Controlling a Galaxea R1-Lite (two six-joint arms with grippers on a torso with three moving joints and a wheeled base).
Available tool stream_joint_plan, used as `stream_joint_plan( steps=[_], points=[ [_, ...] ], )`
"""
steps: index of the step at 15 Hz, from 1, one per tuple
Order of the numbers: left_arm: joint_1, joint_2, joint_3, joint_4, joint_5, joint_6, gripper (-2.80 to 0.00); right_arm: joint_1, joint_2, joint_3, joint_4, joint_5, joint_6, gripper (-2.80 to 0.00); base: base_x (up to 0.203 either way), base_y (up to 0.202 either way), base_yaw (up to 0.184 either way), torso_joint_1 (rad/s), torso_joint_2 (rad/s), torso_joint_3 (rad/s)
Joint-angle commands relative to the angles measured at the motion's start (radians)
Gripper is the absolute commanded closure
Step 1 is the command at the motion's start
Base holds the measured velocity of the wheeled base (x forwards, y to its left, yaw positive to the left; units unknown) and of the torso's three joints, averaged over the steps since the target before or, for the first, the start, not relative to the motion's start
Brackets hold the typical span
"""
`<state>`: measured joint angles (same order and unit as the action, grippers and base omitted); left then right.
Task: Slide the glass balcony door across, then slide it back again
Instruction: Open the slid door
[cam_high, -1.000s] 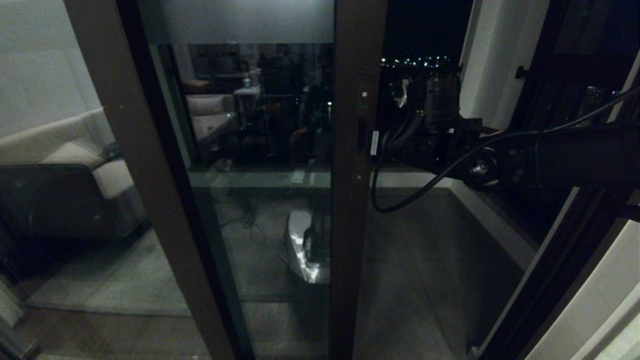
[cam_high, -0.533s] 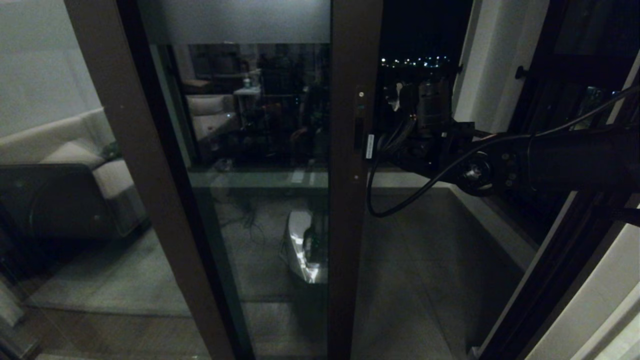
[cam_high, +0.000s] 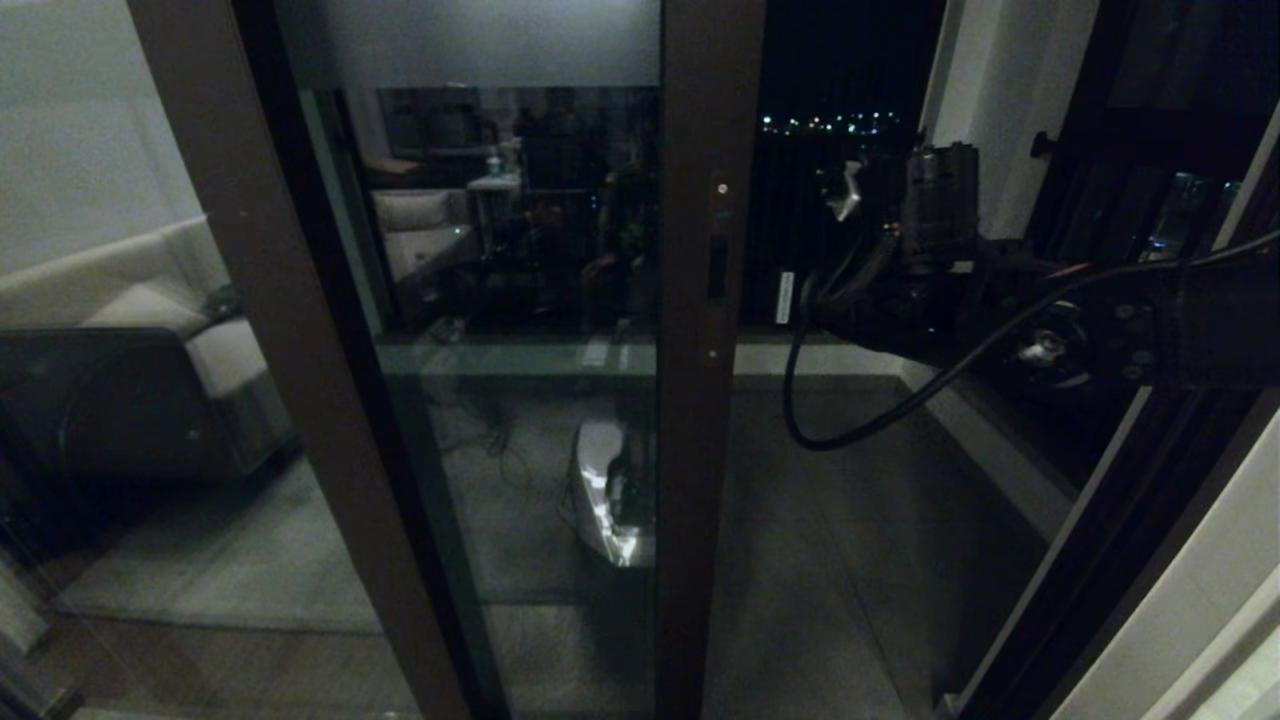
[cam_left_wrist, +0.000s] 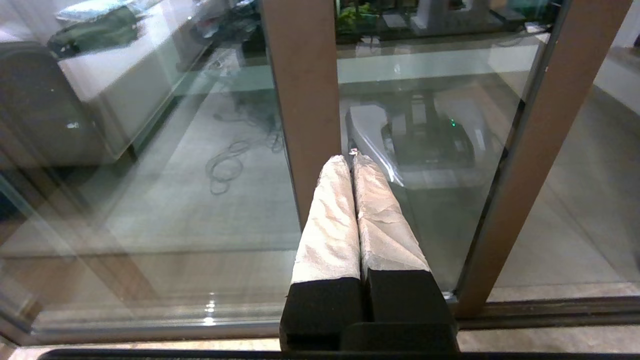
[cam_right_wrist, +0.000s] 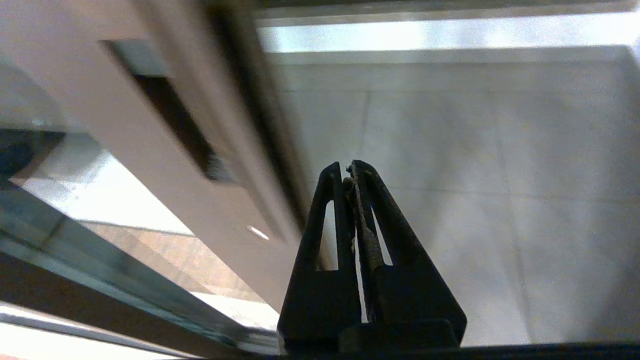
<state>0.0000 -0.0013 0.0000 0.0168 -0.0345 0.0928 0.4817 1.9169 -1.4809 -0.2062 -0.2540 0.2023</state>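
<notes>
Hovering right claw (cam_right_wrist: 348, 167) closed, beside glass balcony door (cam_high: 708, 400)

A: Where does the glass balcony door (cam_high: 520, 330) stand?
B: Left of the open gap, its stile (cam_high: 708, 400) bordering it, the recessed handle (cam_high: 718, 268) set in that stile.
A: And the right gripper (cam_right_wrist: 348, 167)?
B: In the gap, right of the stile, apart from it. A sofa (cam_high: 150, 330) sits far left.

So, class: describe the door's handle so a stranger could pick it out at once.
Start at the glass balcony door and follow its dark brown upright at the open edge. Midway up sits the handle, a slim black recessed slot, unlike the small pale screws above and below.
</notes>
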Motion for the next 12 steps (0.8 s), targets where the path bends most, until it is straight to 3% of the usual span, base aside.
stream_joint_plan(
  steps=[1, 4, 6, 9, 12],
  points=[
    [0.000, 0.000, 0.002, 0.000, -0.001, 0.001, 0.00, -0.035, -0.202, 0.134, 0.001, 0.000, -0.003, 0.00, 0.000, 0.000, 0.000, 0.000, 0.00, 0.000],
    [0.000, 0.000, 0.002, 0.000, -0.001, 0.001, 0.00, -0.074, -0.457, 0.292, 0.048, 0.000, -0.034, 0.00, 0.000, 0.000, 0.000, 0.000, 0.00, 0.000],
    [0.000, 0.000, 0.002, 0.000, 0.000, 0.001, 0.00, -0.092, -0.661, 0.346, 0.149, 0.000, -0.059, 0.00, 0.000, 0.000, 0.000, 0.000, 0.00, 0.000],
    [0.000, 0.000, 0.002, 0.000, 0.002, 0.001, 0.00, -0.104, -0.978, 0.375, 0.424, -0.011, -0.123, 0.00, 0.000, 0.000, 0.000, 0.000, 0.00, 0.000],
    [0.000, 0.000, 0.002, 0.000, -0.001, 0.001, 0.00, -0.151, -1.243, 0.389, 0.690, -0.080, -0.227, 0.00, 0.000, 0.000, 0.000, 0.000, 0.00, 0.000]
  ],
)
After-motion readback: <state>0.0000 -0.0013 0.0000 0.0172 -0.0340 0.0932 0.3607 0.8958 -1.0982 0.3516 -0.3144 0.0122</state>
